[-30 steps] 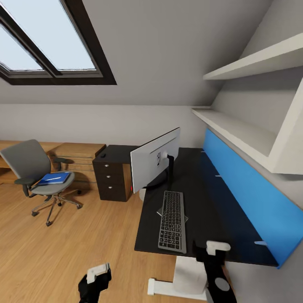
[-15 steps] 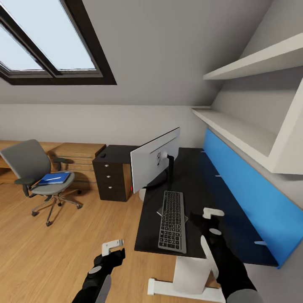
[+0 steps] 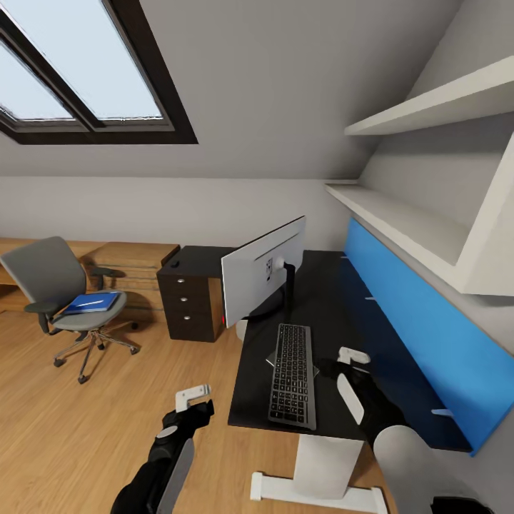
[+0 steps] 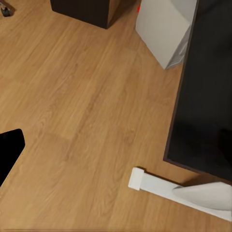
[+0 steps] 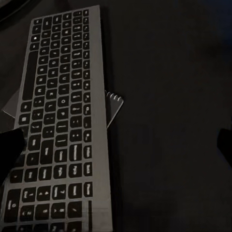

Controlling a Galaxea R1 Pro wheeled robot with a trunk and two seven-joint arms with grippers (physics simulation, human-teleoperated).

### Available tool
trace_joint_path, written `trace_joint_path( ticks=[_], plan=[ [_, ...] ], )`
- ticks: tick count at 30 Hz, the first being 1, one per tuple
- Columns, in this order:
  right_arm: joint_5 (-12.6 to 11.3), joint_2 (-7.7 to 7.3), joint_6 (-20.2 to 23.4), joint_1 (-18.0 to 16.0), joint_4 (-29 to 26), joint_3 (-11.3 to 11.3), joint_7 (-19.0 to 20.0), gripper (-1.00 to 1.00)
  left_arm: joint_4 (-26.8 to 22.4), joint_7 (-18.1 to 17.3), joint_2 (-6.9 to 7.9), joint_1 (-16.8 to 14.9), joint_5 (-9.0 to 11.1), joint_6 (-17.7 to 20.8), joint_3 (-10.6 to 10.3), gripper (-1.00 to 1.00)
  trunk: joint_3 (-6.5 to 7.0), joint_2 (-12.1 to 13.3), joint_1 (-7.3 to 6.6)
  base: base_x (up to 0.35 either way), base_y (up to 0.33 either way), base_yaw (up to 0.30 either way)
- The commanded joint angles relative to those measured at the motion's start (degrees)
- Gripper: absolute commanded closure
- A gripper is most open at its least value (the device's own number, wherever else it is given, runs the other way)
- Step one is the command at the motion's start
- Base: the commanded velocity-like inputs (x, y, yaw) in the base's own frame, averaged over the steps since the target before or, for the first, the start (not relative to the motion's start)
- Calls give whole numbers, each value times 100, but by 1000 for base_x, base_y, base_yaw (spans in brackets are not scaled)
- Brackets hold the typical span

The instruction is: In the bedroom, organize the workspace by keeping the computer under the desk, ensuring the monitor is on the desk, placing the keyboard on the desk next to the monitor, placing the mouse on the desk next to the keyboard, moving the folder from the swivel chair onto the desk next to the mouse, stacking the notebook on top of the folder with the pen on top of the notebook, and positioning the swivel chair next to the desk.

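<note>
Keyboard on desk, right claw beside

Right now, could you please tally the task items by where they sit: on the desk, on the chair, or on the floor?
On the desk: 3, the monitor, the keyboard, the notebook.
On the swivel chair: 1, the folder.
On the floor: 1, the computer.
Total: 5.

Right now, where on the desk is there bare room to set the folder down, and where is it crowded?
The desk is bare in a wide strip between the keyboard and the blue wall panel, though the right gripper hovers over its near part. It is crowded around the monitor stand, where the keyboard lies on the notebook.
</note>
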Motion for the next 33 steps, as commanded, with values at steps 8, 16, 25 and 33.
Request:
trace_joint_path(
  ticks=[8,16,25,33],
  plan=[
    [-108,-34,18,-21,47,-18,656,-100,41,52,39,-18,67,4,-10,-100,-14,-14,4,44,0,0],
    [-106,-157,15,-17,62,-18,816,-100,52,63,39,-19,66,10,-6,-100,-14,-14,4,303,0,0],
    [-70,-206,-79,-15,95,-6,818,-100,62,65,39,-19,65,11,-9,-100,-14,-14,4,329,-38,0],
    [-25,-198,-397,-14,268,39,823,-100,57,64,39,-19,70,11,-8,-100,-14,-14,4,284,153,0]
  ],
)
